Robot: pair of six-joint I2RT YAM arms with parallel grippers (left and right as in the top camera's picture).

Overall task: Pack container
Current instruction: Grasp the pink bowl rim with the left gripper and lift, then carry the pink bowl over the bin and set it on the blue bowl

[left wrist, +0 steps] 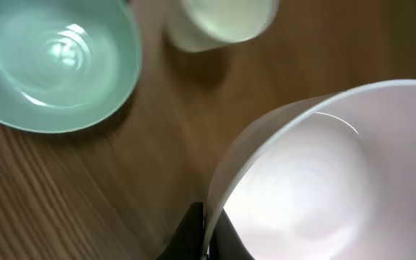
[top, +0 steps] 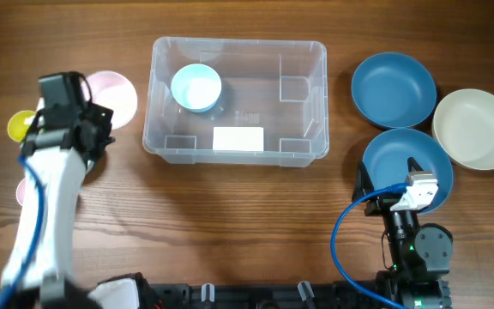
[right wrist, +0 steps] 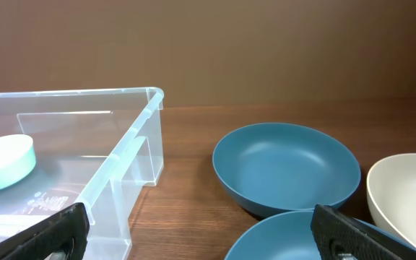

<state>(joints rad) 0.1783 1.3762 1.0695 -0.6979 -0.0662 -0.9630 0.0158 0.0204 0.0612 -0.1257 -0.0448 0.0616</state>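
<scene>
Container [top: 264, 99] sits mid-table [top: 230, 223], open side up, between the two arms. Overhead gives you the contents: one light blue bowl [top: 196, 87] in the back-left corner, and a white label [top: 238, 138] on the base by the front wall.

Left gripper [left wrist: 206, 230]: you get its state only from the left wrist view. The fingers are pinched onto the rim of the pink bowl [left wrist: 316, 173], one outside the wall and one inside. Overhead shows only the arm's head over that bowl's left edge, left of the container and apart from it, with the fingers hidden. The left wrist view also shows a mint green bowl [left wrist: 53, 61] and a blurred pale cup [left wrist: 222, 20] on the wood beyond the pink bowl. Overhead doesn't show you the mint one, only a yellow piece [top: 17, 126] and a pink piece poking out beside the arm. Can't tell if the yellow one is the pale cup.

Right gripper [right wrist: 201, 217]: the right wrist view shows the fingers spread wide with nothing between them. Overhead puts it above the near dark blue bowl [top: 401, 154]. The far dark blue bowl [top: 394, 88] is right of the container, near it but not touching. The cream bowl [top: 477, 129] is furthest right, just beside both blue ones. The right wrist view gives you the container's right wall side-on, with the light blue bowl resting flat on the base.
</scene>
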